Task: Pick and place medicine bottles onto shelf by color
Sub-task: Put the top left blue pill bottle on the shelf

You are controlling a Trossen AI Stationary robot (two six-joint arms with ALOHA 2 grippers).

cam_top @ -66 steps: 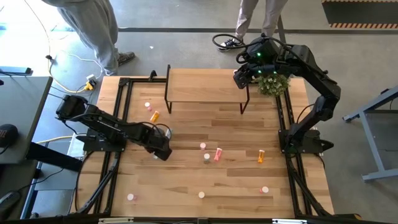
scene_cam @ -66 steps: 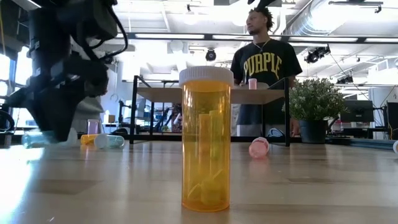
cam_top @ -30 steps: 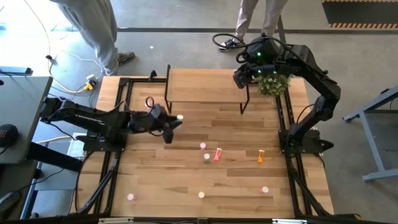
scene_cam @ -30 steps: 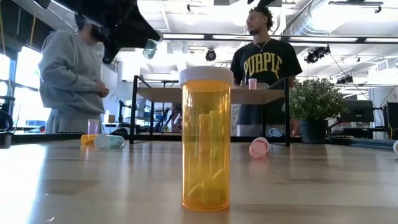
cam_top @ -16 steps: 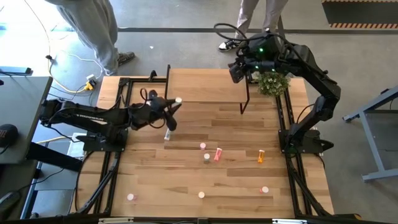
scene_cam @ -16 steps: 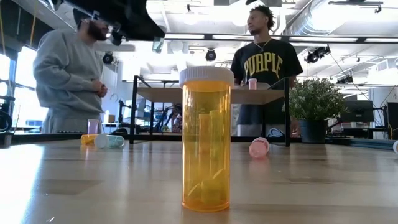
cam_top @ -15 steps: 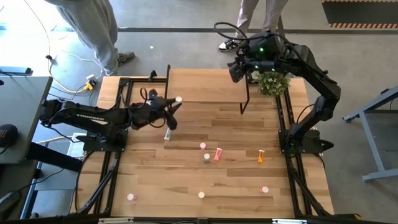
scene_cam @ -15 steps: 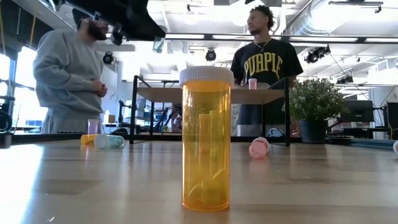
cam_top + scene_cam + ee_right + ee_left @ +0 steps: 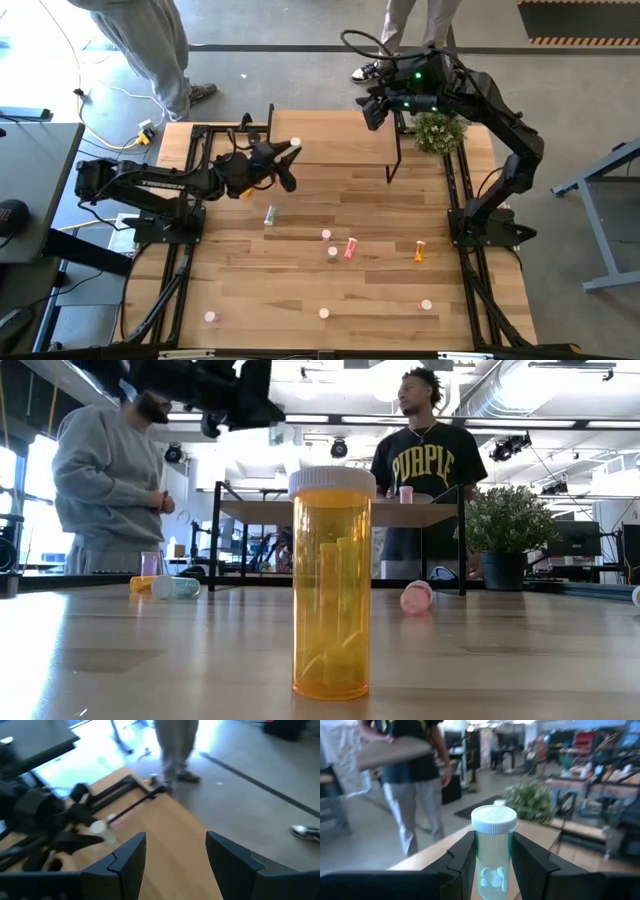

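Over shelf (image 9: 330,130) edge | left tool (image 9: 290,152) clenched around pale green bottle (image 9: 493,851)

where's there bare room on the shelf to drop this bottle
Most of the shelf board is bare, from the left gripper at its left front corner to the right gripper over its right end. The held clear-green bottle fits mid-board. The low view shows a pink bottle standing on it.
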